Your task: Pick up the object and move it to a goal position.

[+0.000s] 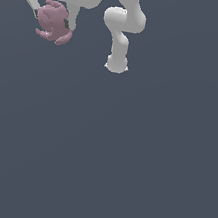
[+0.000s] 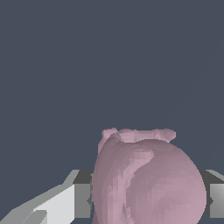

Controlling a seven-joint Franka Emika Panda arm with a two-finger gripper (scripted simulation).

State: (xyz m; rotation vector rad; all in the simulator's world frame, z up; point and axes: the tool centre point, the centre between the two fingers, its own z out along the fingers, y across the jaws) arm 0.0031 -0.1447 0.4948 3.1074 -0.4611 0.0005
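The object (image 1: 54, 21) is a dusty-pink, lumpy rounded thing with short stubby protrusions. It sits between the two fingers of my white gripper (image 1: 52, 18) at the upper part of the exterior view's left. The gripper is shut on it, one finger (image 1: 33, 5) on each side. The object hangs partly below the fingertips. In the wrist view the object (image 2: 148, 179) fills the space between the dark pads (image 2: 82, 200), close to the camera. The upper part of the gripper hand runs out of the exterior view.
The white arm's links and base (image 1: 117, 64) stand at the top middle of the exterior view. A plain dark grey-blue surface (image 1: 122, 159) fills everything else in both views.
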